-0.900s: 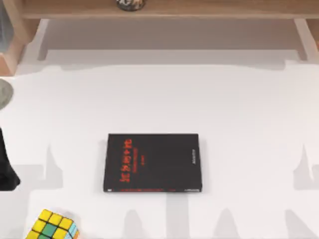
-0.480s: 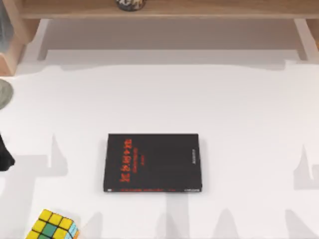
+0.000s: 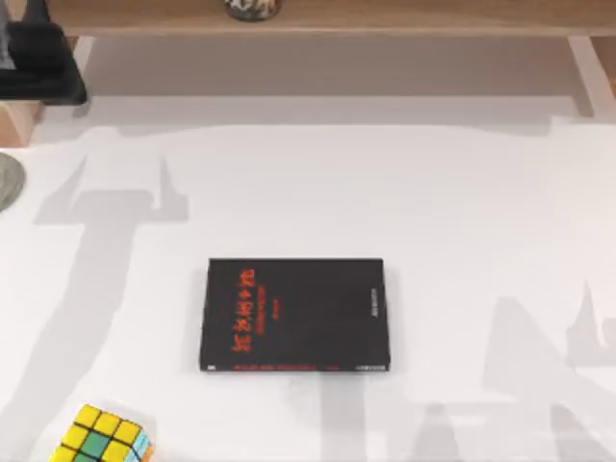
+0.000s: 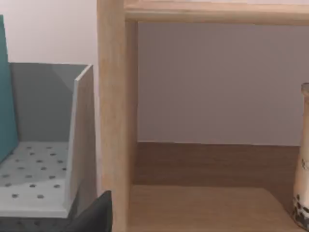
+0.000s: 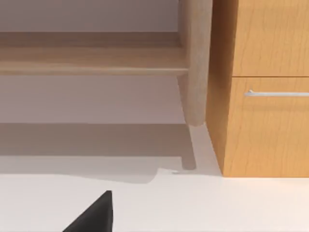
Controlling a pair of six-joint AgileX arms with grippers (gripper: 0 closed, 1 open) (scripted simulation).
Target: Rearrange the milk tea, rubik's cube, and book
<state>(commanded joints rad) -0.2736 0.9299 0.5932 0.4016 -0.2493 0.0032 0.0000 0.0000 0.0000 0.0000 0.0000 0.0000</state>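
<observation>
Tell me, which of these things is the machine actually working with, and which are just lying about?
Part of the job: rubik's cube, at the table's left side; milk tea, on the wooden shelf; black book, mid-table.
Just lying about: grey rack beside the shelf; wooden cabinet.

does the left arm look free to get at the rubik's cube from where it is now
Probably yes. The rubik's cube sits in the open on the table's near left corner, nothing over it; the left arm is up by the shelf, so it's a long reach.

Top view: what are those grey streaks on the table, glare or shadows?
Top view: shadows, soft grey arm-shaped patches on the white table, one running from the rubik's cube toward the left gripper; no glare on the black book.
</observation>
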